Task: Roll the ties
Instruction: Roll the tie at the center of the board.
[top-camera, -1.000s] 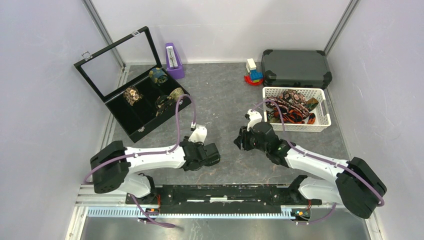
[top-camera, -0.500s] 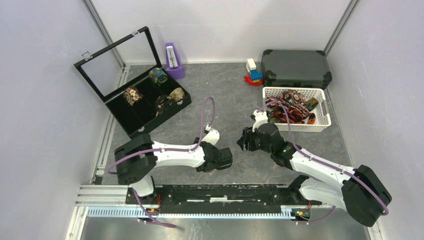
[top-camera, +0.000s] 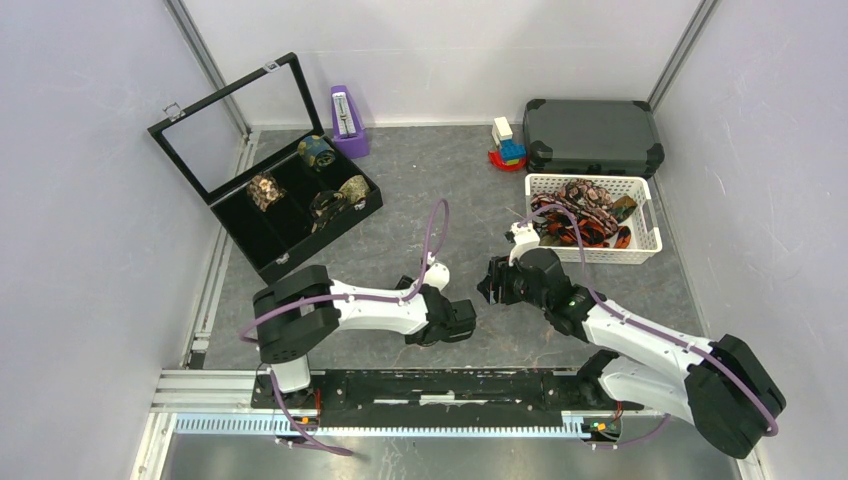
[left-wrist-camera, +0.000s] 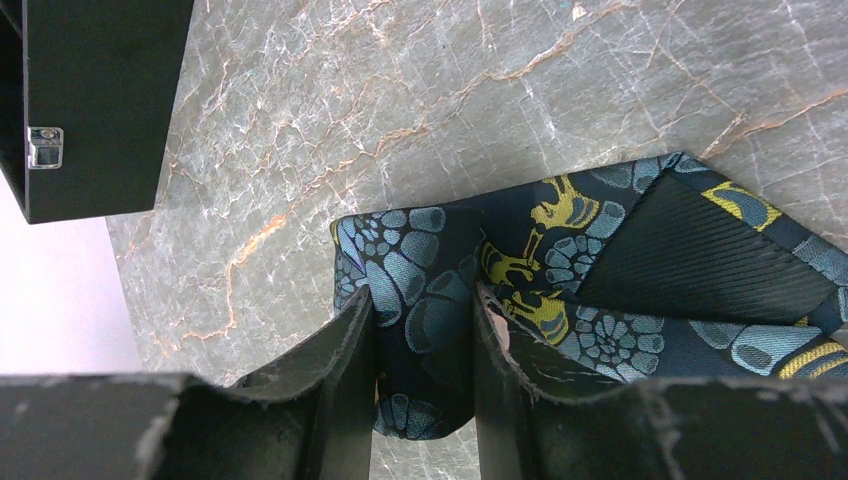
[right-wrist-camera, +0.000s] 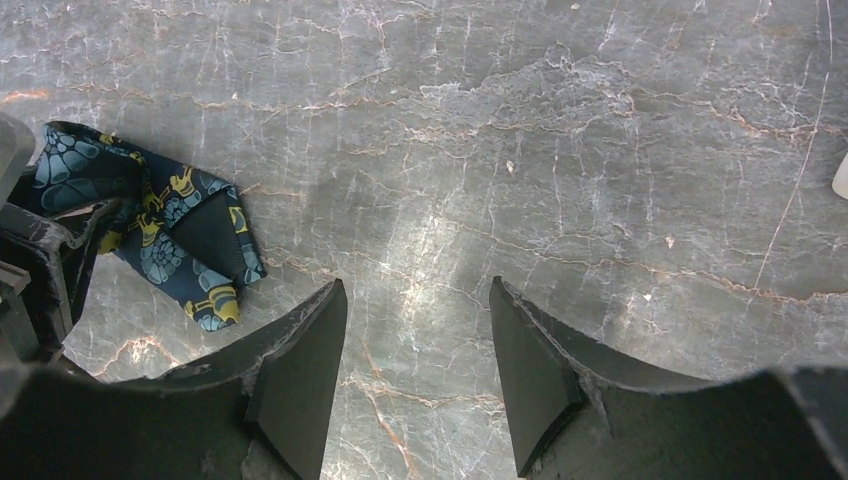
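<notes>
A dark navy tie (left-wrist-camera: 600, 260) with blue-gold paisley lies partly folded on the grey marbled table. My left gripper (left-wrist-camera: 422, 300) is shut on its folded end, low at the table. The tie also shows in the right wrist view (right-wrist-camera: 170, 235), to the left of my right gripper (right-wrist-camera: 418, 290), which is open, empty and above bare table. In the top view my left gripper (top-camera: 455, 322) and right gripper (top-camera: 492, 282) are close together at centre; the tie is hidden under them. More loose ties (top-camera: 585, 215) fill a white basket (top-camera: 590, 257).
An open black display case (top-camera: 300, 250) at the back left holds several rolled coils (top-camera: 265, 190); its corner shows in the left wrist view (left-wrist-camera: 90, 100). A purple metronome (top-camera: 347, 120), a toy block stack (top-camera: 507, 145) and a dark hard case (top-camera: 592, 135) stand along the back.
My left arm has moved a little to the right, still near the right gripper. My right gripper has shifted slightly right and is opening wider.
</notes>
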